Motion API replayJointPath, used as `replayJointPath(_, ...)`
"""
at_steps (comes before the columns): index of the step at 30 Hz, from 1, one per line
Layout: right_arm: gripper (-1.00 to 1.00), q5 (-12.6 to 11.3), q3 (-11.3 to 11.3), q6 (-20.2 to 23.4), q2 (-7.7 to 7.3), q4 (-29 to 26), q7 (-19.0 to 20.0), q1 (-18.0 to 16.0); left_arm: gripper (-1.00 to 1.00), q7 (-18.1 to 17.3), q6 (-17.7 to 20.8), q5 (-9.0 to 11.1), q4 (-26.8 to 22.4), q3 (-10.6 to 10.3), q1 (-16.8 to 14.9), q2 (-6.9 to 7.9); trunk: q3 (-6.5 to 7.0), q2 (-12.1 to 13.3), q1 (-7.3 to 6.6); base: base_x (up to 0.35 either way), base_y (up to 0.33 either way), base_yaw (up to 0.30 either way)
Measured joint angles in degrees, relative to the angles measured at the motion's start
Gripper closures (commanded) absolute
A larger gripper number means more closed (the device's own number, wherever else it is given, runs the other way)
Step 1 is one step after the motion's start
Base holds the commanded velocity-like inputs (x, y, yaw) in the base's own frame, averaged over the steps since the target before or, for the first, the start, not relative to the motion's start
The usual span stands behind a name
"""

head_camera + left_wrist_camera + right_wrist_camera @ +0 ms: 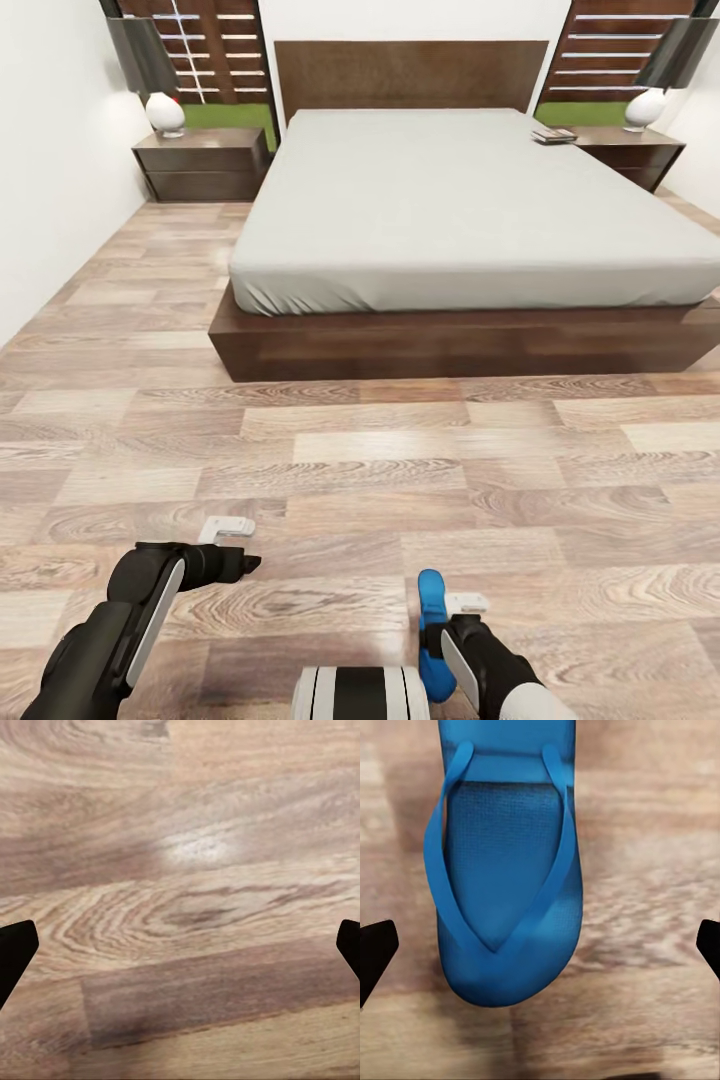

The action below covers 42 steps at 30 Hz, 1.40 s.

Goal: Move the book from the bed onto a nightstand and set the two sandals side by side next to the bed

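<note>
Right pincer [540, 945] spread, sandal [506, 870] between fingertips

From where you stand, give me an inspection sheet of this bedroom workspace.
Surface: wood-plank floor, bare ahead of the bed.
Job's things: bed with a plain grey mattress; book at its far right corner, by the right nightstand, cannot tell which it rests on; left nightstand; one blue sandal sole-down on the floor between the right jaws.
Clutter: a lamp on the left nightstand, another lamp on the right one.
Grippers: left gripper jaws open over the floor; right gripper jaws open, not closed on the sandal.
Cables: nothing seen.
Surroundings: white walls, windows with a slatted fence.
</note>
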Motion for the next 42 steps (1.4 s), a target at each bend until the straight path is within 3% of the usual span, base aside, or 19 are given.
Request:
replayJointPath(3, -1.00, -0.01, 0.00, 0.34, 0.00, 0.00, -0.03, -0.17, -1.00, -0.03, 0.03, 0.01, -0.01, 0.00, 0.00, 0.00, -0.67, -0.04, 0.08, 0.000, 0.000, 0.000)
replayJointPath(27, -1.00, -0.02, 0.07, 0.83, 0.19, 0.02, -0.02, -2.57, -1.00, 0.00, 0.00, 0.02, -0.02, 0.00, -0.01, 0.00, -0.67, -0.04, 0.07, 0.000, 0.000, 0.000)
replayJointPath(33, -1.00, -0.02, 0.08, 0.83, 0.30, 0.04, -0.05, -2.99, -1.00, 0.00, 0.00, 0.01, -0.05, 0.00, -0.01, 0.00, -2.00, -0.12, 0.23, 0.000, 0.000, 0.000)
replayJointPath(42, -1.00, -0.02, 0.08, 1.57, 0.34, 0.08, -0.07, -3.30, -1.00, 0.00, 0.00, 0.02, -0.11, 0.00, -0.01, 0.00, -2.00, -0.12, 0.23, 0.000, 0.000, 0.000)
